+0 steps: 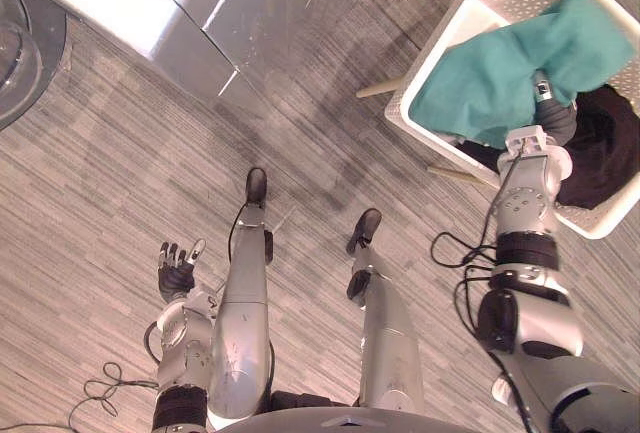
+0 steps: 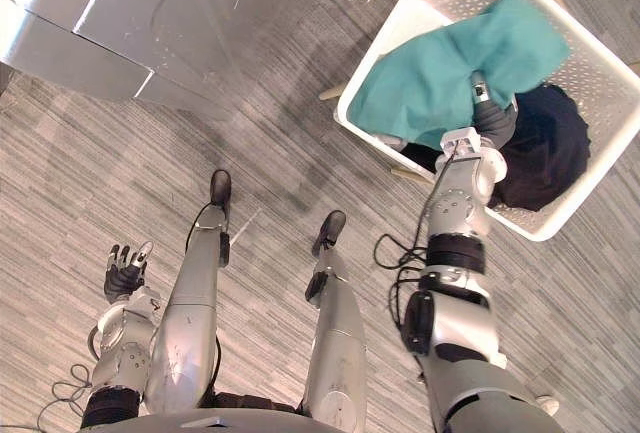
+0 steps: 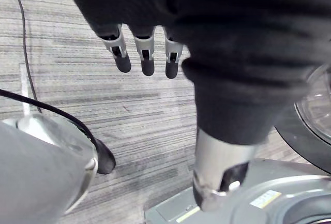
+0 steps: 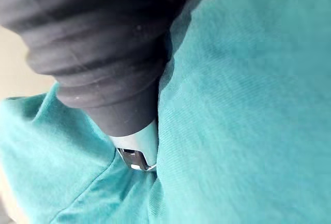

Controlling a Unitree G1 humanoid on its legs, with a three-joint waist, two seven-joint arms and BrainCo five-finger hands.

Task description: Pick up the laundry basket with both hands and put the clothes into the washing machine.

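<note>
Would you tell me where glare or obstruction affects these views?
Left eye view: strong glare whitens the washing machine's silver panel. Left wrist view: the floor past the open left hand is evenly lit. Right wrist view: the teal cloth lies right against the right hand, blocking everything beyond.

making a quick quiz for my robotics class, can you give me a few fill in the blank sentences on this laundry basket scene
1. The laundry basket is ____ in colour.
2. The other cloth in it, beside the teal cloth, is ____.
3. The right hand is buried in the ____ cloth.
4. The left hand hangs over the carpet and holds ____.

Missing words: white; black; teal; nothing
</note>
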